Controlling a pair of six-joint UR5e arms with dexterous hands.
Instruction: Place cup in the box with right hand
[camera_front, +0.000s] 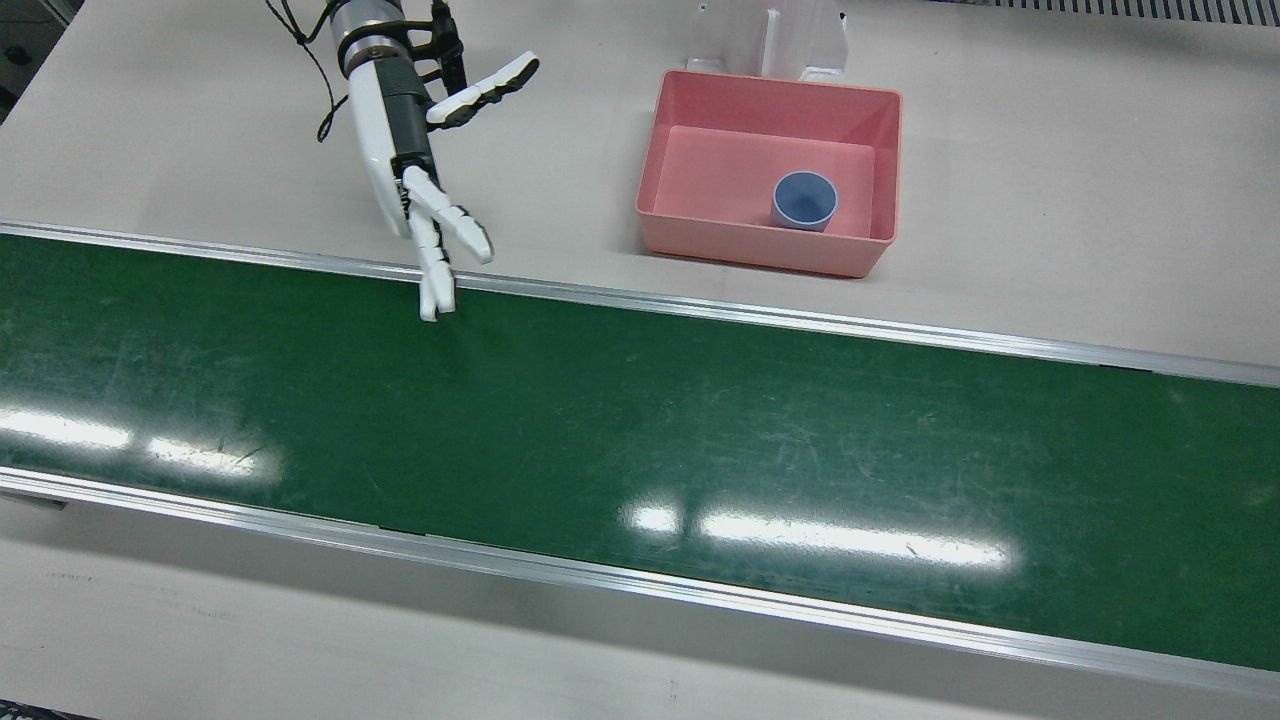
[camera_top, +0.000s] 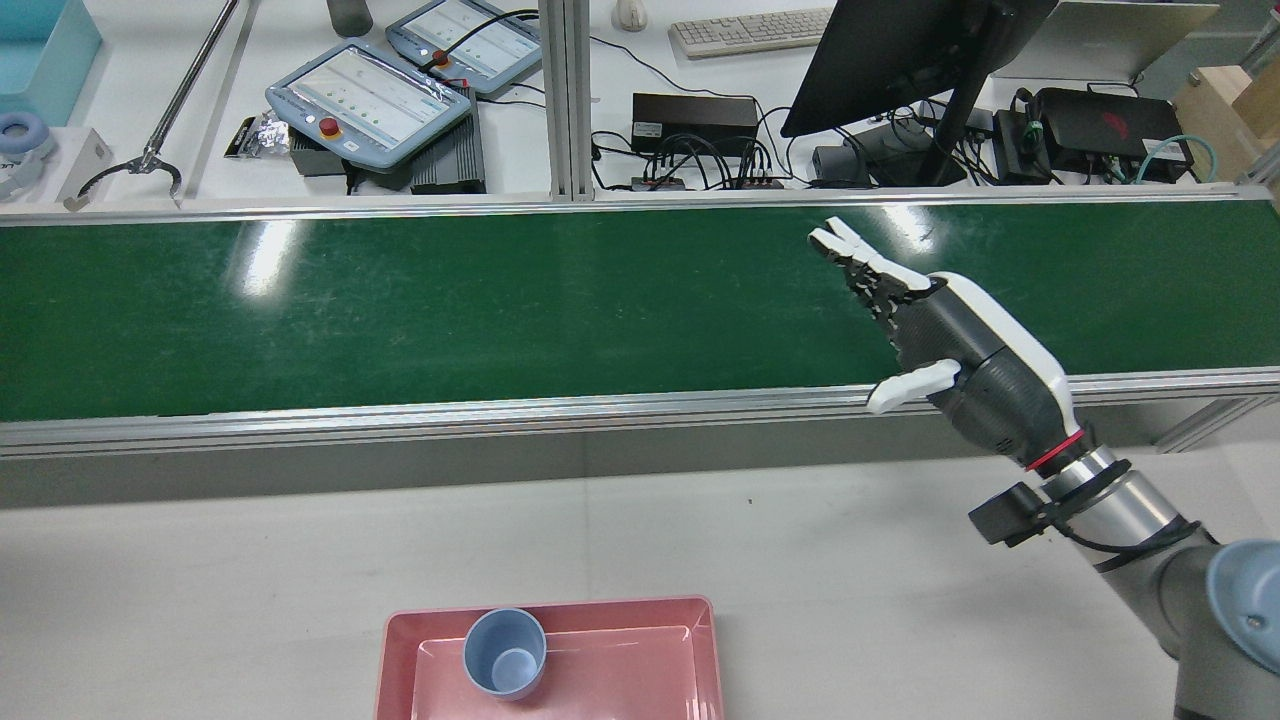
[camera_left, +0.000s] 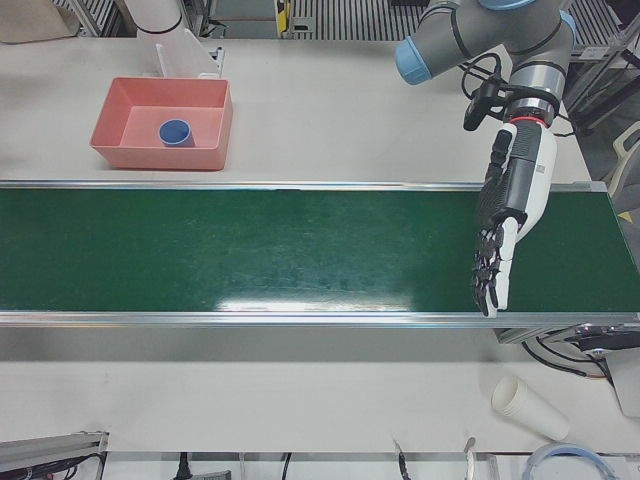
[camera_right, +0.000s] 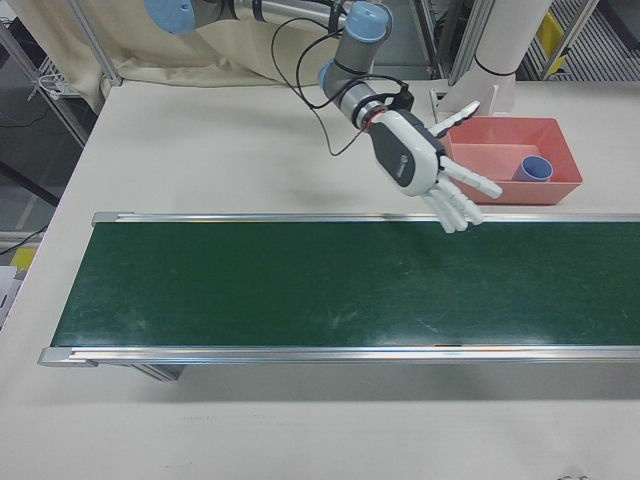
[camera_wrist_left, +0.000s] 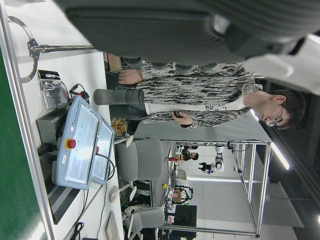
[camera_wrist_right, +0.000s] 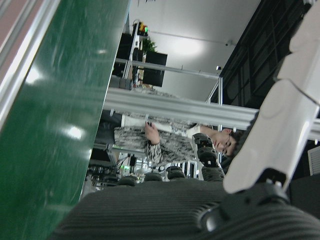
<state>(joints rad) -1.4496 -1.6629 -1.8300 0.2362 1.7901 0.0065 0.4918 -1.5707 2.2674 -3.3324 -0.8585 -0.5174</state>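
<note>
The blue cup (camera_front: 804, 200) stands upright inside the pink box (camera_front: 760, 250), near its front right corner in the front view. It also shows in the rear view (camera_top: 505, 655), the left-front view (camera_left: 176, 132) and the right-front view (camera_right: 535, 168). My right hand (camera_front: 410, 150) is open and empty, fingers spread, hovering over the belt's near rail well to the side of the box; it also shows in the rear view (camera_top: 950, 340) and the right-front view (camera_right: 415, 160). My left hand (camera_left: 505, 225) is open and empty, fingers stretched out over the far end of the belt.
The green conveyor belt (camera_front: 640, 420) runs across the table between metal rails. A white pedestal (camera_front: 790, 40) stands right behind the box. A stack of white paper cups (camera_left: 528, 408) lies on the operators' side. Teach pendants (camera_top: 370, 100) and a monitor sit beyond the belt.
</note>
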